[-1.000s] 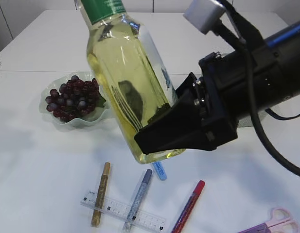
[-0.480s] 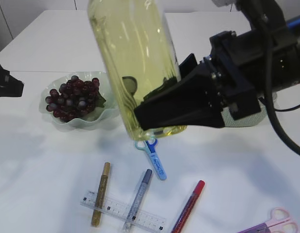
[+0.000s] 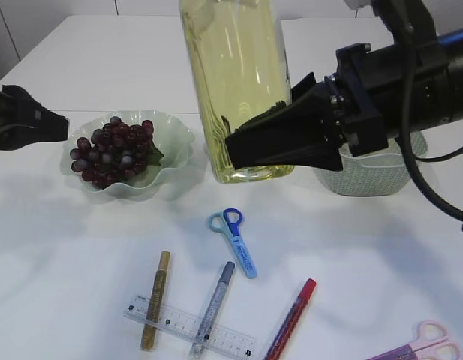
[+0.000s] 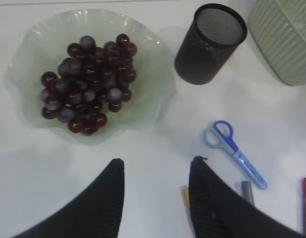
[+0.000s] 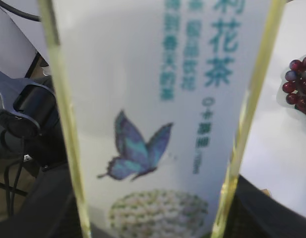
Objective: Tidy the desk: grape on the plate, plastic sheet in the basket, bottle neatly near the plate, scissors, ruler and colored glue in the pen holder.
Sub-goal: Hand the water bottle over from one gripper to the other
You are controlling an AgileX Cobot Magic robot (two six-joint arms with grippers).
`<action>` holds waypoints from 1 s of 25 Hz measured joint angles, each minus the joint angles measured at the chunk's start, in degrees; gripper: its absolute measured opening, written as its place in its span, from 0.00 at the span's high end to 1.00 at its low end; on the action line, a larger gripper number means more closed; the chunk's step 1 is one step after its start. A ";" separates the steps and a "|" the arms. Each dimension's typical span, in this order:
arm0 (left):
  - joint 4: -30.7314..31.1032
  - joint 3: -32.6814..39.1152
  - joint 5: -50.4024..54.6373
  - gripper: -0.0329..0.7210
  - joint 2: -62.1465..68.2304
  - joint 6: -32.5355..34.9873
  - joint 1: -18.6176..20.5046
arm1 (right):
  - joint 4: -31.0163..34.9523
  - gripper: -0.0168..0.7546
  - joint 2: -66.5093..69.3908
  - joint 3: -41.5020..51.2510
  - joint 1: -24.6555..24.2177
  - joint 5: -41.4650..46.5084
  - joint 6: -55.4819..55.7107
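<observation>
One blue butterfly (image 5: 135, 148) under teal Chinese characters marks the bottle (image 5: 157, 119).

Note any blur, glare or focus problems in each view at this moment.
Exterior view: sharp; soft shadows under the pens, light streaks down the bottle. Left wrist view: grapes and cup slightly soft, tool tips blurred. Right wrist view: bottle label fills the frame, out of focus; grapes behind also blurred.

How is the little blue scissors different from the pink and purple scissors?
The small blue-handled scissors lies whole in the middle of the white table; the pink and purple scissors sits at the bottom right corner, partly cut off. The blue pair has blue loops, the other pink. Both lie flat, untouched.
</observation>
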 joint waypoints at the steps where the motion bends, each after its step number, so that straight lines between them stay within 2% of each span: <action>1: -3.37 0.09 -0.10 0.53 0.44 3.61 -0.16 | 0.00 0.36 0.00 0.00 0.00 0.00 -0.30; 8: -29.54 0.13 1.90 0.38 1.55 25.62 -2.05 | -0.76 0.36 0.00 0.00 0.00 0.00 -0.53; 14: -48.41 0.13 14.00 0.33 1.55 40.17 -2.14 | -2.24 0.36 0.00 0.00 0.00 0.00 -0.08; 18: -54.31 0.13 21.76 0.32 1.55 43.35 -2.14 | -3.26 0.36 0.00 0.00 0.00 0.00 0.24; 25: -57.50 0.13 30.03 0.32 1.55 45.56 -2.14 | -3.35 0.36 0.00 0.00 0.00 0.00 0.40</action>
